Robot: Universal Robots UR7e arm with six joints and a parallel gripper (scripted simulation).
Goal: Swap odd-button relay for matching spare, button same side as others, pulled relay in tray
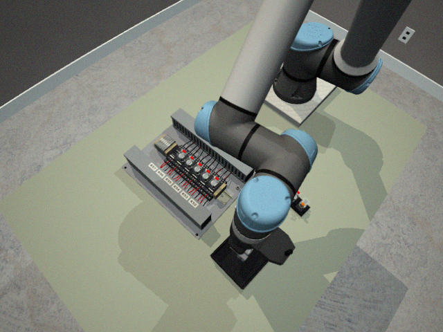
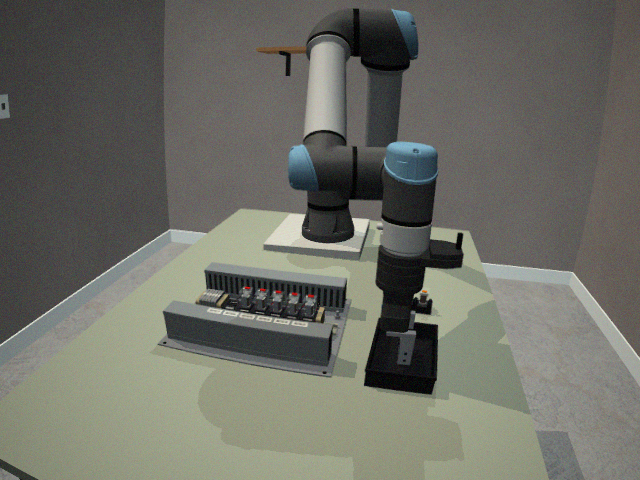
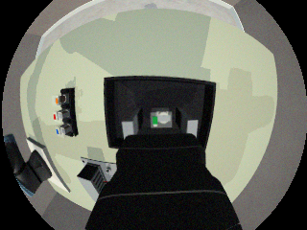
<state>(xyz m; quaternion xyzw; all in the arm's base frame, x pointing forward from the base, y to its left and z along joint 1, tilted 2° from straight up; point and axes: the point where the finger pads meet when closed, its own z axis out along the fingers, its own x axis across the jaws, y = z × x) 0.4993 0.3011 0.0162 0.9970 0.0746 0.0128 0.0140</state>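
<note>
My gripper (image 2: 405,355) (image 3: 158,114) is open, its fingers down in the black tray (image 1: 243,277) (image 2: 399,381) (image 3: 110,112). The relay with the green button (image 3: 164,118) is in the tray between the fingers, top facing up, with a gap on both sides. Five relays with red buttons (image 1: 198,167) (image 2: 277,298) stand in the row; the socket at its left end (image 1: 174,152) looks empty. The black holder (image 1: 299,212) (image 3: 74,115) carries a relay with a red button (image 3: 59,116), one with an orange button (image 3: 61,100) and one with a blue button (image 3: 61,129).
Grey wire ducts (image 1: 164,185) (image 2: 248,335) run along the front and back of the relay row, on a panel (image 1: 197,230) left of the tray. Thin wires lie beside the sockets. The arm hides part of the holder in the top view. The robot's base plate (image 2: 281,248) is at the back.
</note>
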